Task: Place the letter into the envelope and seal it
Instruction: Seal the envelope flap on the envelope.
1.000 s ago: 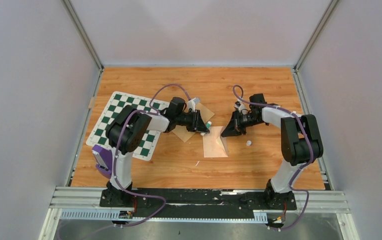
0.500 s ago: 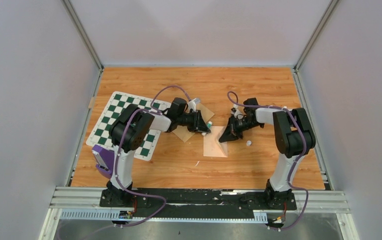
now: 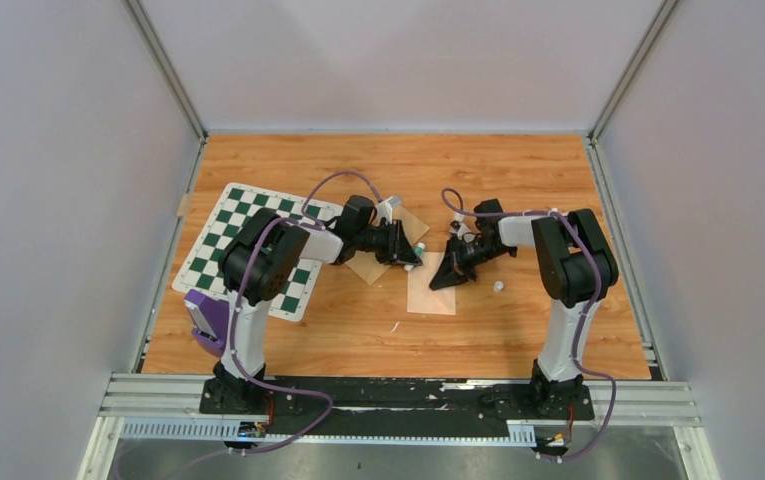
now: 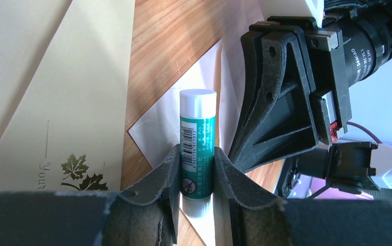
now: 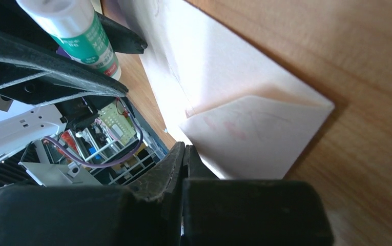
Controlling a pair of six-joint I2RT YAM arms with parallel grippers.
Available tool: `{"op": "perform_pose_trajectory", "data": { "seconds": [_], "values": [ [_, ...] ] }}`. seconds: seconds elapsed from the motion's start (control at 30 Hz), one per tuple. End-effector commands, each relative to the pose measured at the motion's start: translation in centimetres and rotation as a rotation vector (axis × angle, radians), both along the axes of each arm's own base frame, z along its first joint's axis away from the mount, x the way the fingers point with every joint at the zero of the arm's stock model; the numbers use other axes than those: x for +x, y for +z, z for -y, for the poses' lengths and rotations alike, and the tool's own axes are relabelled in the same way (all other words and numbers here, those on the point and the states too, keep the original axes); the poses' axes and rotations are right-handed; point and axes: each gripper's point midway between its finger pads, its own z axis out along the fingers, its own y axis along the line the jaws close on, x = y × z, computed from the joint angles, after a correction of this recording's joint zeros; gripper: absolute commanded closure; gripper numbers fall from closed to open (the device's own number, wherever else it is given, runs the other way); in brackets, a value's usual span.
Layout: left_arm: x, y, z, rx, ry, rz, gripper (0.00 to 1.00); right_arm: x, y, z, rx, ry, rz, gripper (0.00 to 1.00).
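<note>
Right gripper (image 3: 441, 280), clenched and empty, has slid toward 9 o'clock onto the envelope (image 3: 431, 296), likely pinning it for gluing; left gripper (image 4: 194, 169) grasps a glue stick (image 4: 198, 123); the letter (image 4: 55, 102) lies outside, at the envelope's 10 o'clock

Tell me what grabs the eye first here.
The green-and-white glue stick clamped in the left pincer, held out over the middle of the table. Facing it, the right pincer is shut, its tip low by the pale envelope at table centre. A green chequered mat lies on the left side.
</note>
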Motion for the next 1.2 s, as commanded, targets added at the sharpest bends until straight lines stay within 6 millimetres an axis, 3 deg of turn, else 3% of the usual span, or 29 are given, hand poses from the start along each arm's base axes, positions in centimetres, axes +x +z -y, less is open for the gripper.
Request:
{"op": "perform_pose_trajectory", "data": {
  "seconds": [0.0,0.43,0.67,0.97,1.17],
  "values": [
    [0.3,-2.2,-0.4,0.073,0.039,-0.017,1.00,1.0,-0.4,-0.3,-0.023,-0.013,0.008,1.00],
    [0.1,-2.5,-0.4,0.068,0.035,-0.030,1.00,2.4,-2.5,0.9,-0.208,-0.001,0.092,1.00],
    [-0.1,-2.5,-0.2,0.064,0.027,-0.028,1.00,3.0,-3.2,0.8,-0.216,0.003,0.102,1.00],
    [-0.2,-2.7,0.0,0.064,0.016,-0.029,1.00,5.0,-2.5,0.2,-0.179,-0.012,0.120,1.00],
    [-0.2,-2.8,0.1,0.062,0.013,-0.032,1.00,4.6,-3.4,0.8,-0.202,-0.008,0.118,1.00]
  ]
}}
